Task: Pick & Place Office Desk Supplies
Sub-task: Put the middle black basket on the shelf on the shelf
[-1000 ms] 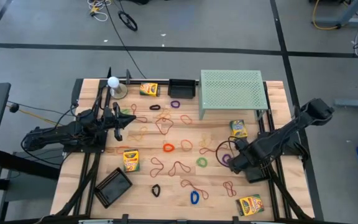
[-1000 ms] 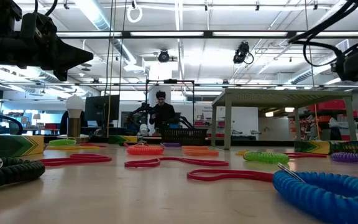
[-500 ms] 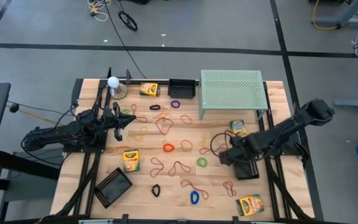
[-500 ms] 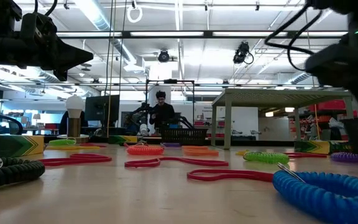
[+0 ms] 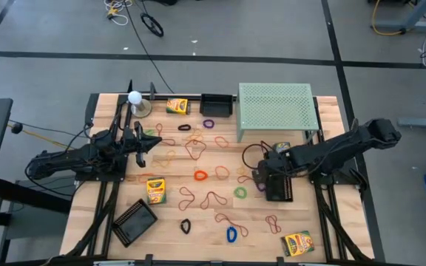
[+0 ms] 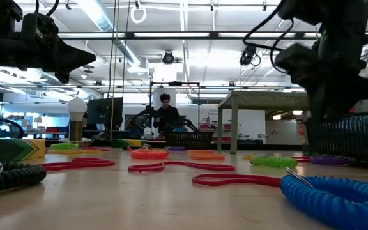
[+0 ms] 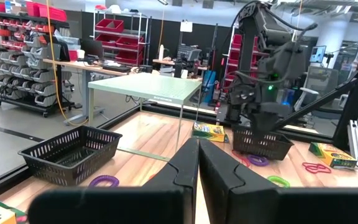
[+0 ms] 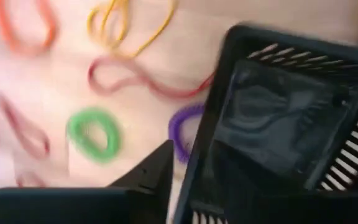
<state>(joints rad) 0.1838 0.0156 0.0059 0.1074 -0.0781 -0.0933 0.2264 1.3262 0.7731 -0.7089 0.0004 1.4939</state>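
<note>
Grey floor [image 5: 272,37], ceiling strip lights [image 6: 184,35] — perhaps a workshop.

Crowding the middle of the worktop [image 5: 109,214]: scattered rubber-band loops [image 5: 200,175]. Blocking the far right: the pale green perforated shelf [image 5: 276,111] on thin legs. Sitting just before it, over a purple loop [image 8: 182,130]: a black mesh tray [image 5: 278,185]. Leaving open wood along the near edge, between another mesh tray [image 5: 135,222] and a crayon box [image 5: 296,243].
</note>
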